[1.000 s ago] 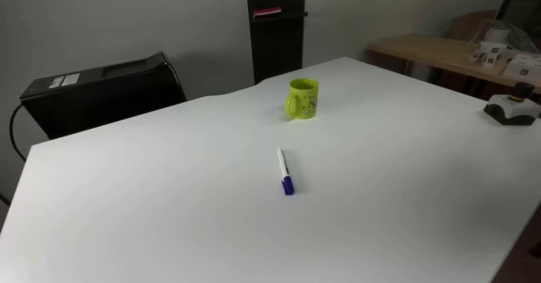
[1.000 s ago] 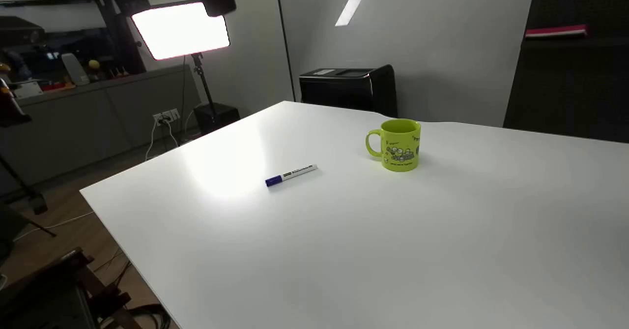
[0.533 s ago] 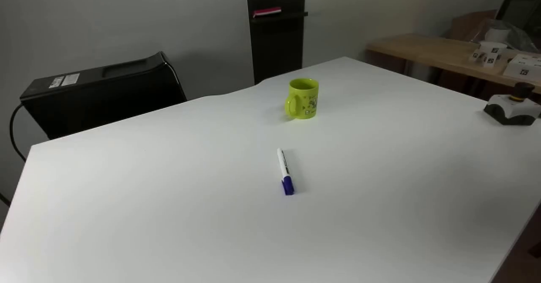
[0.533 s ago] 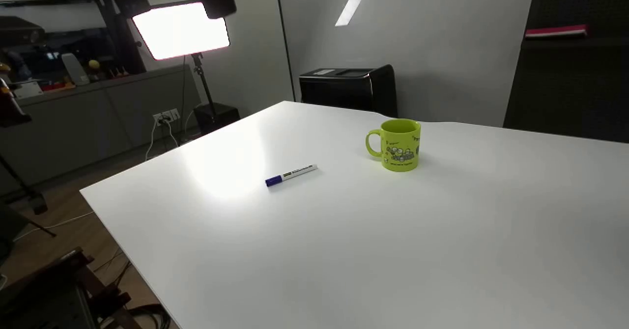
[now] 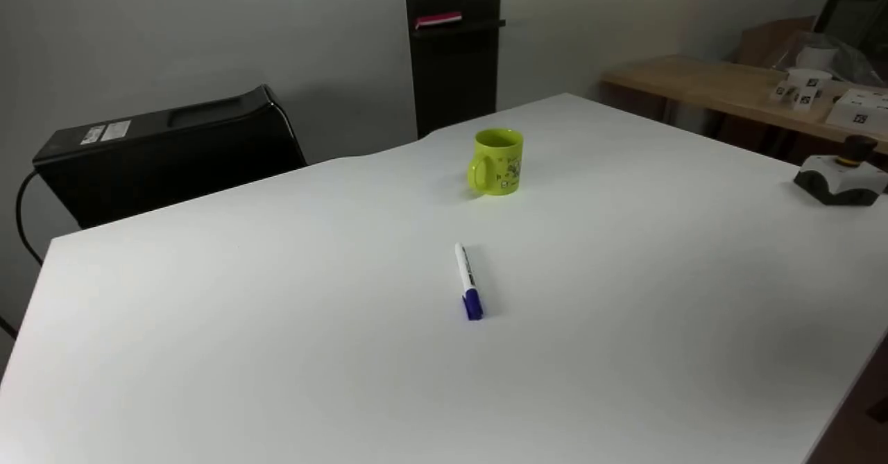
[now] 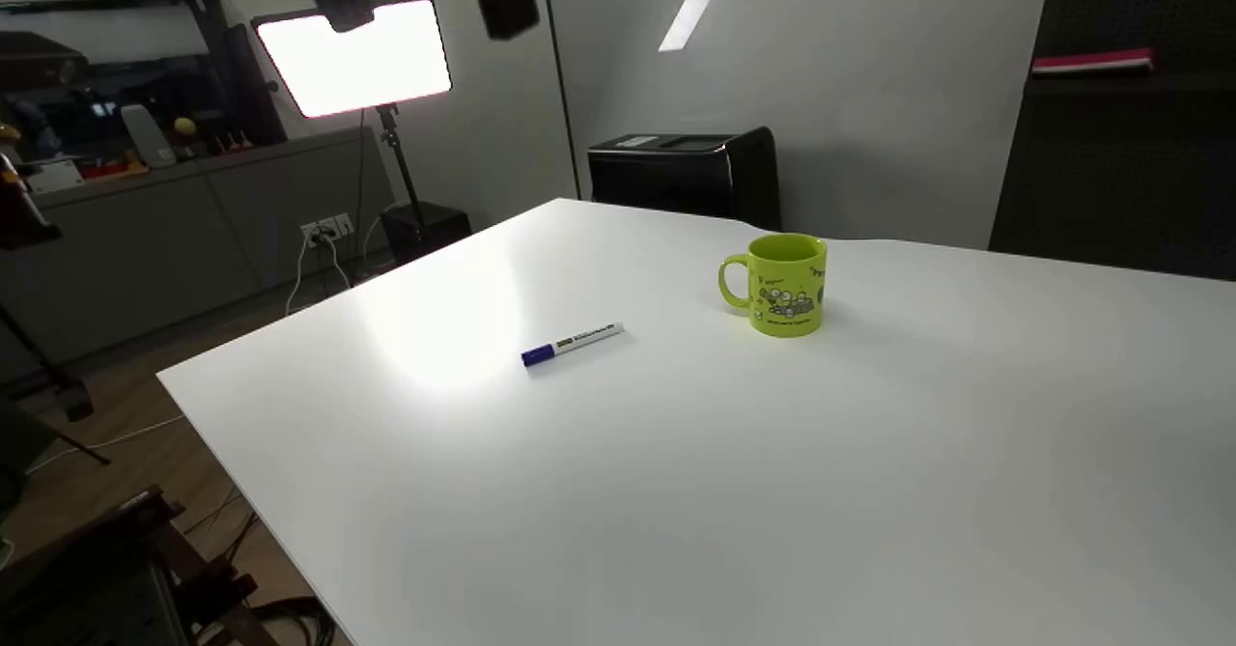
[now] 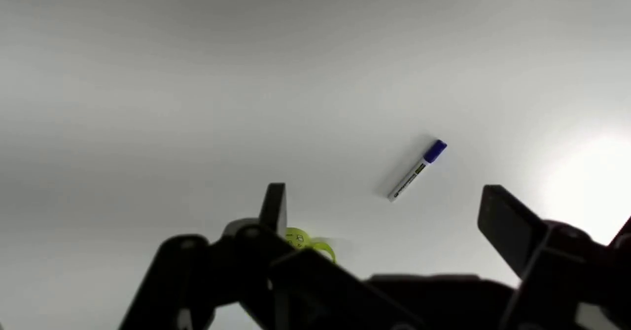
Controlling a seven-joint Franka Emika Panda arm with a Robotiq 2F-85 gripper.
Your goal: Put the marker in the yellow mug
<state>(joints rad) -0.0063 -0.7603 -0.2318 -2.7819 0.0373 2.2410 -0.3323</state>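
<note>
The white marker with a dark blue cap lies on the white table in both exterior views (image 5: 467, 270) (image 6: 577, 341), a short way from the mug. In the wrist view the marker (image 7: 409, 178) lies slantwise ahead of the jaws. The yellow-green mug stands upright in both exterior views (image 5: 501, 166) (image 6: 787, 289). In the wrist view the mug (image 7: 297, 238) is mostly hidden behind one finger; part of its side and handle show. My gripper (image 7: 384, 188) is open and empty, high above the table. Its fingertips (image 6: 425, 23) hang at the top of an exterior view.
A grey and black box with a dark round button (image 5: 841, 178) sits at the table's edge. A black case (image 5: 173, 152) stands beyond the far edge. A lit lamp panel (image 6: 386, 67) stands behind the table. A wooden bench (image 5: 694, 79) holds white items.
In an exterior view the two gripper fingers have moved to the right along the top, mostly in the last half second. The marker and the mug have not moved.
</note>
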